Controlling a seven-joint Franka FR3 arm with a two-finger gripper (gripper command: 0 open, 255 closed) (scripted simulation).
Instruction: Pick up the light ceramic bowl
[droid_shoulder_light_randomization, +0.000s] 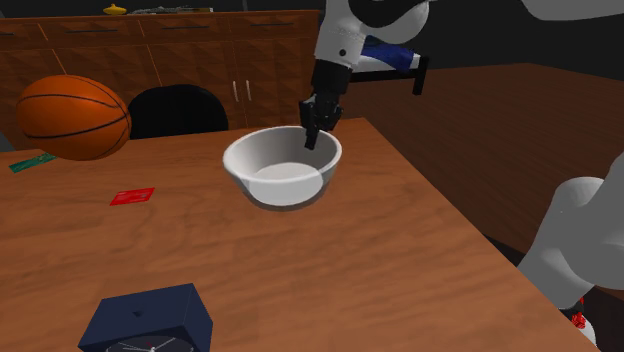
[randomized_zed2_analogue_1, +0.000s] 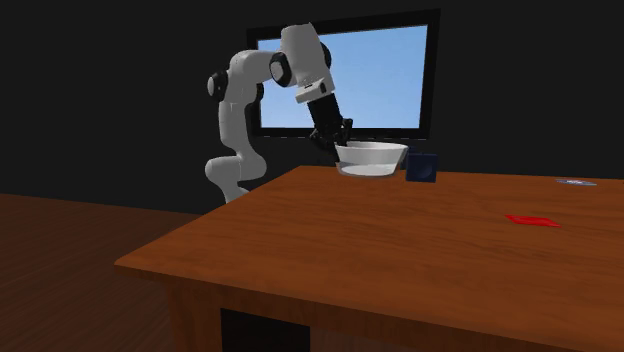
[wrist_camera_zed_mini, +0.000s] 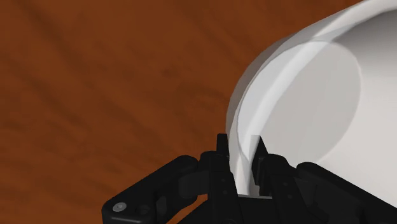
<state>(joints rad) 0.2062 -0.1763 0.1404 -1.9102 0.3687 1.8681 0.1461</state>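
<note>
A white bowl (droid_shoulder_light_randomization: 283, 165) is on the wooden table (droid_shoulder_light_randomization: 330, 270), near its far edge in the shoulder view. My black gripper (droid_shoulder_light_randomization: 312, 135) comes down on the bowl's far rim and is shut on it, one finger inside the wall and one outside. In the wrist view the bowl's rim (wrist_camera_zed_mini: 251, 121) runs between the gripper (wrist_camera_zed_mini: 242, 153) fingers, which clasp it. The second exterior view has the bowl (randomized_zed2_analogue_1: 372, 158) at the table's far side with the gripper (randomized_zed2_analogue_1: 338, 150) on the rim nearest the arm. I cannot tell whether the bowl rests on the table or hangs just above it.
An orange basketball (droid_shoulder_light_randomization: 72, 117) sits at the shoulder view's left. A red card (droid_shoulder_light_randomization: 132, 196) and a green card (droid_shoulder_light_randomization: 32, 162) lie near it. A dark blue clock box (droid_shoulder_light_randomization: 147, 320) stands at the front. A black chair (droid_shoulder_light_randomization: 178, 110) and wooden cabinets (droid_shoulder_light_randomization: 150, 50) are behind the table.
</note>
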